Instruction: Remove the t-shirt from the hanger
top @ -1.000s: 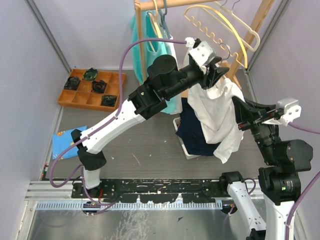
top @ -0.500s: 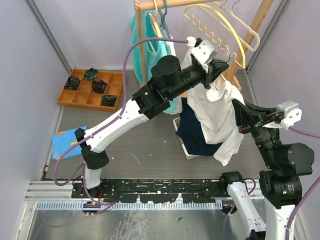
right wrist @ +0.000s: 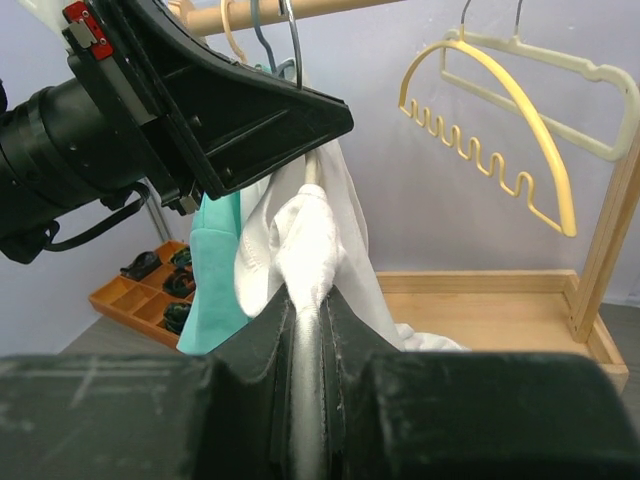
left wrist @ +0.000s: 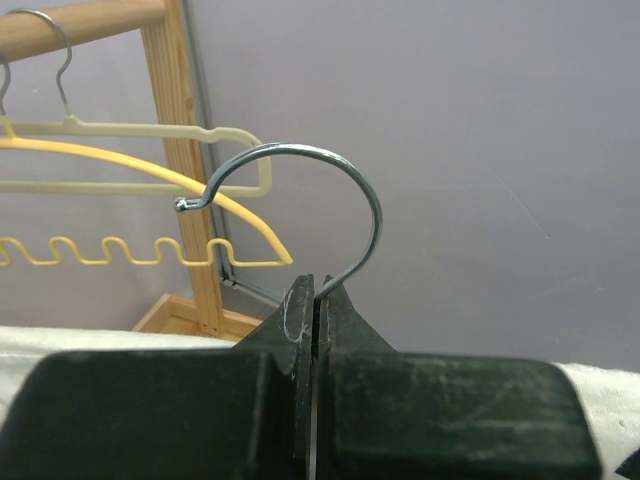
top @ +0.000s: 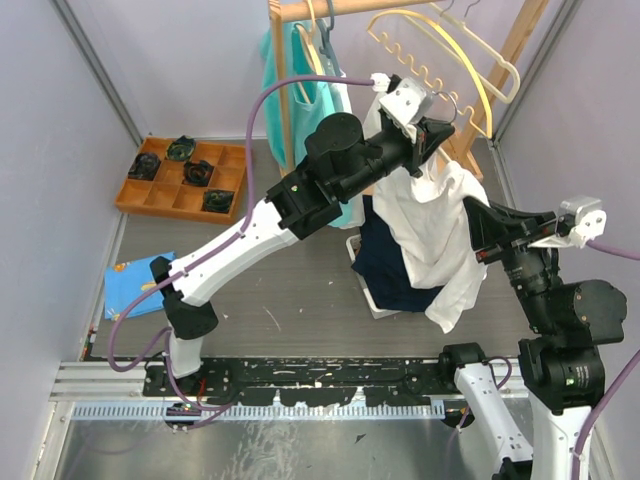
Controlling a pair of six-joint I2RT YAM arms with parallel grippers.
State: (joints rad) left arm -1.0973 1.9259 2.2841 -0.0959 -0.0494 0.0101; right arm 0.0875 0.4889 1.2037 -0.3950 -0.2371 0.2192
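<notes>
A white t-shirt (top: 432,235) hangs off a hanger whose metal hook (top: 459,107) sticks up beside the rack. In the left wrist view my left gripper (left wrist: 316,292) is shut on the base of that hook (left wrist: 378,222), which curves free above the jaws. From above, the left gripper (top: 440,135) sits at the shirt's collar. My right gripper (top: 470,218) is at the shirt's right side. Its wrist view shows the right gripper (right wrist: 307,300) shut on a bunched fold of the t-shirt (right wrist: 310,225). The hanger's body is hidden under the cloth.
A wooden rack (top: 285,95) carries a teal garment (top: 272,75) and pale yellow hangers (top: 450,45). A dark navy garment (top: 385,265) lies in a bin below the shirt. An orange compartment tray (top: 150,200) and a blue cloth (top: 130,282) lie at left.
My left gripper has closed from open onto the hanger hook after shifting slightly toward it. The right gripper has kept its hold on the shirt, barely moving.
</notes>
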